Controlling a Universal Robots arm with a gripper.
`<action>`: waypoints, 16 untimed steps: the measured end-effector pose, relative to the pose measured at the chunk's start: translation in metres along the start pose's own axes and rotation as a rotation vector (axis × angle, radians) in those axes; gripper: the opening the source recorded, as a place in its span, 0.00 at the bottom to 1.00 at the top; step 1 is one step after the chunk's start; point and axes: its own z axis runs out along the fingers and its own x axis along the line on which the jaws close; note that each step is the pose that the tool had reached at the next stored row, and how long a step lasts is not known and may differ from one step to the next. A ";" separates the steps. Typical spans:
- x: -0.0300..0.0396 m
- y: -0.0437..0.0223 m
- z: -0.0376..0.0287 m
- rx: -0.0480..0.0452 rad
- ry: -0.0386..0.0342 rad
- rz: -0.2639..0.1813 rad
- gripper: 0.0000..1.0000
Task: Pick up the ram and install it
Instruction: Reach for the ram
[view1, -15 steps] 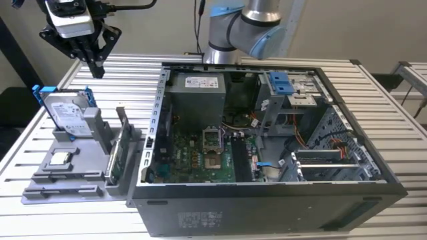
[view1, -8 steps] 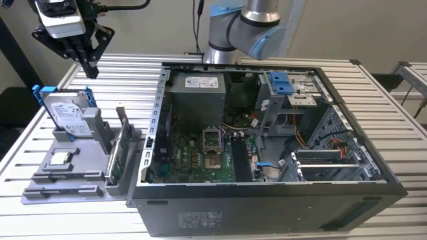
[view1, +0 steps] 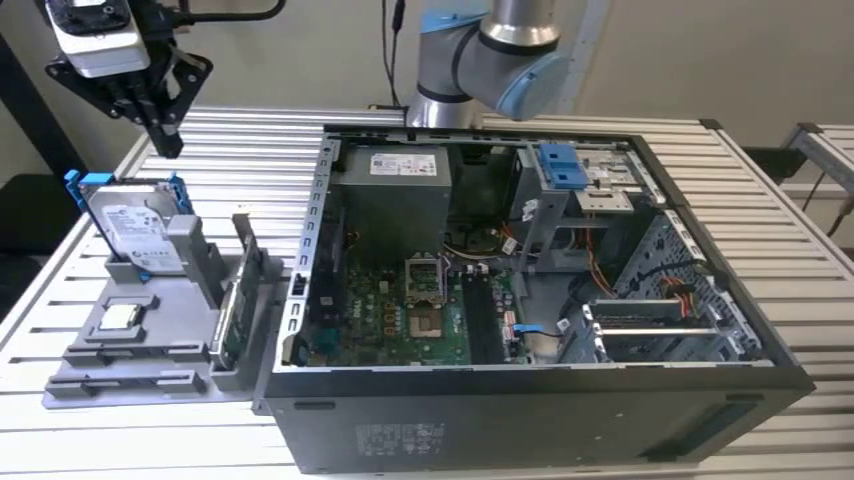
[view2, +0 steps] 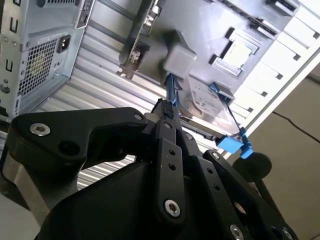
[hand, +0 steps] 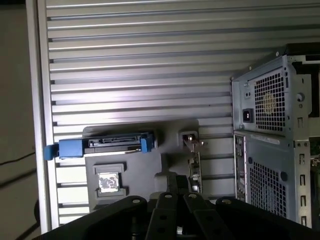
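Observation:
My gripper (view1: 168, 148) hangs high above the table's far corner on the exterior view's left, behind the grey parts holder (view1: 174, 330). Its fingers point down, shut, with nothing between them; both wrist views show the gripper (view2: 166, 107) (hand: 175, 181) over the holder. A slim dark strip in the holder's front slot (view1: 131, 379) may be the ram; I cannot tell. In the wrist views my own gripper body or the picture's edge hides part of that end of the holder. The open computer case (view1: 315, 230) lies on its side beside the holder, with dark memory slots (view1: 478, 318) on its green motherboard.
The holder also carries a silver hard drive with blue rails (view1: 134, 235) (hand: 102, 145), a small square chip (view1: 120, 317) (hand: 107, 182) and an upright green card (view1: 240, 290). My arm's base (view1: 467, 60) stands behind the case. The slatted table's edge runs near the holder.

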 end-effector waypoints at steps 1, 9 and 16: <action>0.0016 -0.0001 0.0001 0.0000 0.0000 0.000 0.11; 0.0139 -0.0011 0.0012 0.0000 0.0000 0.000 0.11; 0.0258 -0.0020 0.0020 0.0000 -0.0001 0.000 0.11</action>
